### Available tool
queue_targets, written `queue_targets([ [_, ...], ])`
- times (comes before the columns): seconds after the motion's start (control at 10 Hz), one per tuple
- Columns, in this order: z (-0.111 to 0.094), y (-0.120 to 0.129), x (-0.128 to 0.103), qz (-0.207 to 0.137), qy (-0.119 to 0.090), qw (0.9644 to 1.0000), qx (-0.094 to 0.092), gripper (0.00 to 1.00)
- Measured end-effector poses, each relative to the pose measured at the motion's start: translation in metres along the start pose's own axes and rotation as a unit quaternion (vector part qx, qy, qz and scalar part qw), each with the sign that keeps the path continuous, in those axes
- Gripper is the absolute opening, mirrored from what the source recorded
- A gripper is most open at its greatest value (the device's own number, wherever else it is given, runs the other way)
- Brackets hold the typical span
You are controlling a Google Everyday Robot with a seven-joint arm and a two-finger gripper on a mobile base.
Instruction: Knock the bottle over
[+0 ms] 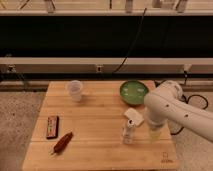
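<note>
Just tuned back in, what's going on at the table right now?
The robot's arm reaches in from the right, with its gripper hanging low over the wooden table, just to the right of the bottle. The bottle stands upright, not yet knocked over, with the flat white block right behind it. The cup and green bowl sit farther back.

Wooden table (100,127), speckled floor (17,125), dark back wall (60,37)
</note>
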Motion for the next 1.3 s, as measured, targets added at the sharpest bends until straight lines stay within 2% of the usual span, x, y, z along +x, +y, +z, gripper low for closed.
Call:
queue_targets([
  [0.5,-0.005,-0.002,-0.019,-0.021,-0.002,0.9998,-0.003,0.11],
  [0.6,-0.005,-0.001,-0.020,-0.026,-0.002,0.9997,-0.003,0.04],
  [0.7,-0.008,-0.002,-0.027,-0.036,-0.001,0.9994,-0.002,0.00],
  [1.0,-0.015,-0.004,-0.066,-0.066,-0.003,0.9978,-0.002,0.00],
  [1.3,-0.020,-0.003,-0.079,-0.090,-0.001,0.9960,0.001,0.00],
])
